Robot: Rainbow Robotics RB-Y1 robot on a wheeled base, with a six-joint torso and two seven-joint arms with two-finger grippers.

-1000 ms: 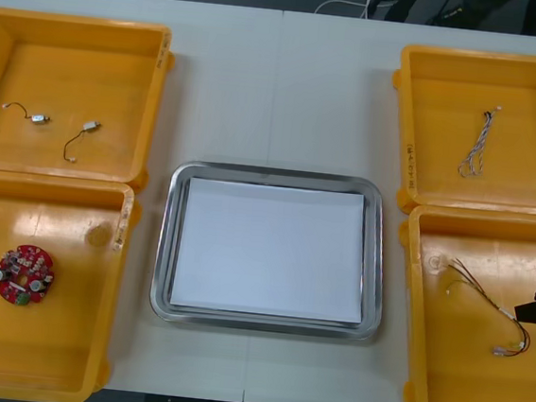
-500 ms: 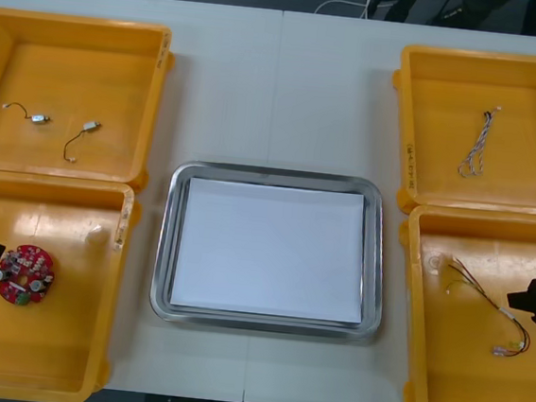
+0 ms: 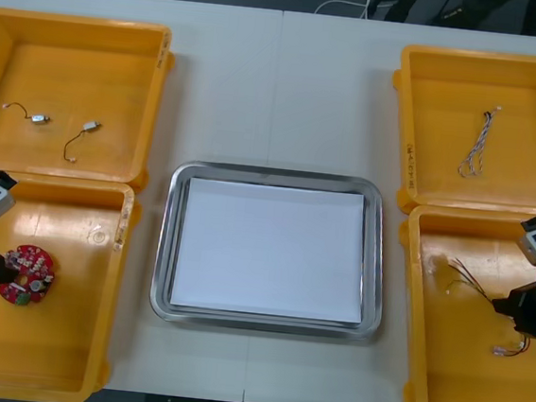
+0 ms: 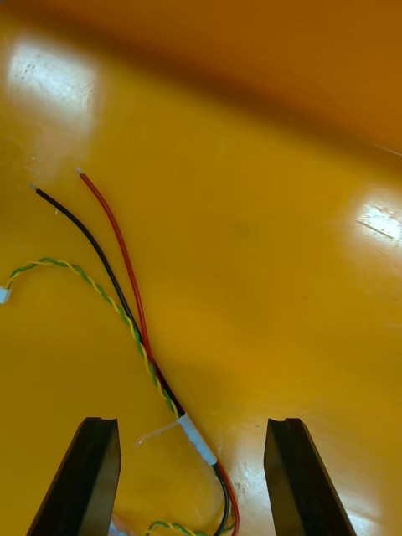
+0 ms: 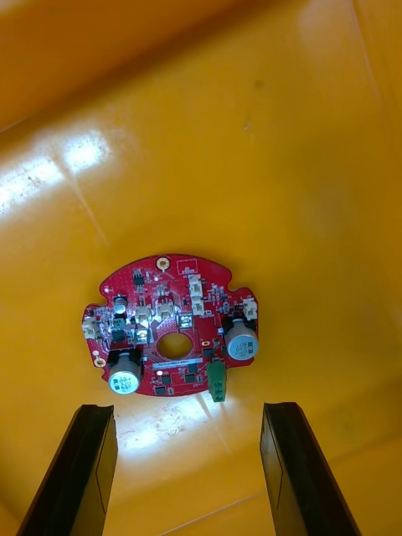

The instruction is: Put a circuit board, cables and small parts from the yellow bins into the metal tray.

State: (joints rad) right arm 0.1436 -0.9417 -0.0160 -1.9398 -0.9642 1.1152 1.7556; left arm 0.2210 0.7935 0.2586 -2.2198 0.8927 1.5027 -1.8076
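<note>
Hovering with the left gripper (image 5: 188, 410) low inside the near-left yellow bin (image 3: 45, 351), holding its fingers (image 5: 88, 469) spread wide, with the round red circuit board (image 5: 172, 335) lying flat on the bin floor just beyond the tips, not touching. Doing pretty much the same on the other side: hanging the right gripper (image 4: 193, 423) in the near-right yellow bin (image 3: 449, 390), fingers (image 4: 289, 477) spread too, straddling the red and yellow cable (image 4: 138, 331) without pinching it. Resting in the far-left yellow bin (image 3: 73, 59): two small metal parts (image 3: 38, 118). Lying in the far-right yellow bin (image 3: 535, 94): a twisted blue and white cable (image 3: 474, 154). Sitting mid-surface (image 3: 281, 69) between the bins, showing white inside: the metal tray (image 3: 275, 175).
</note>
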